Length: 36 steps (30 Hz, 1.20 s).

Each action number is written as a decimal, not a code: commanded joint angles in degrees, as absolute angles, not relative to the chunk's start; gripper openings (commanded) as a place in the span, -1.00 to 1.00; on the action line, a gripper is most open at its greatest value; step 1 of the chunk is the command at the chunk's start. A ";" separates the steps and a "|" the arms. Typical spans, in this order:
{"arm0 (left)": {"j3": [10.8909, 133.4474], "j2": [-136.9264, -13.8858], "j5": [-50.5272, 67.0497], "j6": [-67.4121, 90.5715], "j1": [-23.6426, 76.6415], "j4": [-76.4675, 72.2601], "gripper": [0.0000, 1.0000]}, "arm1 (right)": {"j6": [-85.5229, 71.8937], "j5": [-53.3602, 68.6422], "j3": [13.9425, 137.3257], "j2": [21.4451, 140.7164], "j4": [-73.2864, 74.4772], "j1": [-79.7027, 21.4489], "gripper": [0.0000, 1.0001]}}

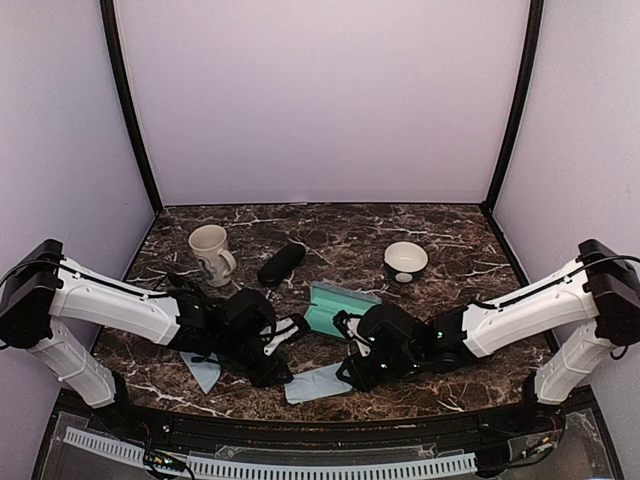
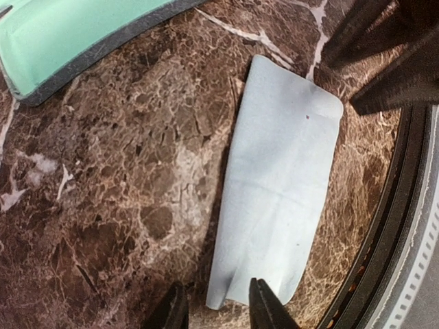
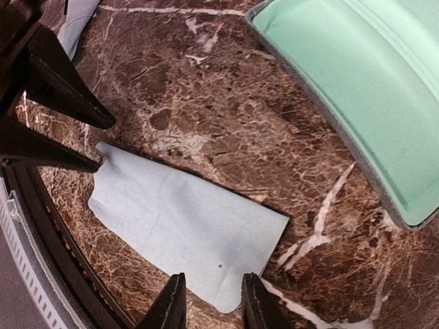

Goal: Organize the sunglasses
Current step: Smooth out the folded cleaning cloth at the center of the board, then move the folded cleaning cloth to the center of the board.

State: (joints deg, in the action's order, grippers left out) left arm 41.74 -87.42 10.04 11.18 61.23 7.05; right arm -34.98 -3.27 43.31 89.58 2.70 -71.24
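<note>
- Marble-patterned table, brown with white veins; carries everything listed below.
- Open case, dark shell with mint-green lining; lies at mid-table, just beyond both grippers. Risk: a wrist swinging outward could knock it or tip it shut.
- Light blue cloth, flat, near the front edge, between the two grippers. Risk: if both ends are pinched and pulled unevenly, it bunches, or slides off over the front edge.
- Second blue cloth, partly under the left arm, near the front-left.
- Cream mug, upright, back left, well apart from the arms.
- Black oblong case, closed, beside the mug.
- White bowl with dark rim band, back right.
- Left gripper: jaws part-spread, a corner of the cloth between them, not clamped; one tip overlaps the cloth's near edge.
- Right gripper: jaws part-spread astride the cloth's opposite corner, not clamped. Risk: both sets of tips work the same small cloth and could collide.
- Sunglasses: not visible in any view; possibly hidden beneath the arms. Risk: a descending arm could press on an unseen pair.
</note>
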 commanded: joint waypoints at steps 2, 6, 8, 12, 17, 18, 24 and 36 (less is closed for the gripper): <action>41.52 -88.97 13.00 11.52 60.87 7.40 -0.32 | -34.90 -3.10 42.55 88.07 1.55 -68.36 -0.42; 41.38 -90.31 14.12 12.09 60.03 7.03 -0.33 | -34.89 -1.03 42.13 88.69 0.84 -66.53 -0.42; 41.22 -90.45 14.88 12.29 59.78 6.65 -0.34 | -34.93 0.47 42.06 89.12 0.04 -65.78 -0.42; 40.64 -89.96 17.01 12.79 59.23 5.30 -0.35 | -34.73 3.13 42.21 90.26 -1.49 -64.34 -0.42; 39.89 -89.50 19.37 13.47 57.88 4.40 -0.34 | -34.48 5.24 42.68 92.60 -1.92 -62.72 -0.42; 39.60 -89.29 19.80 13.68 57.50 4.13 -0.34 | -34.46 5.53 42.79 92.93 -1.95 -62.29 -0.42; 38.54 -88.64 22.07 14.75 56.35 2.33 -0.35 | -33.95 7.26 42.70 94.03 -2.91 -60.83 -0.42; 38.06 -88.77 21.62 15.29 55.90 1.91 -0.48 | -33.87 9.05 42.72 97.36 -5.29 -60.64 -0.42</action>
State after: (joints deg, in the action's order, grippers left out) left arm 38.94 -90.17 21.21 15.07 56.36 2.04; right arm -34.46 8.19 42.48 95.90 -3.62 -61.06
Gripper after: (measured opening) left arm 0.265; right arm 0.290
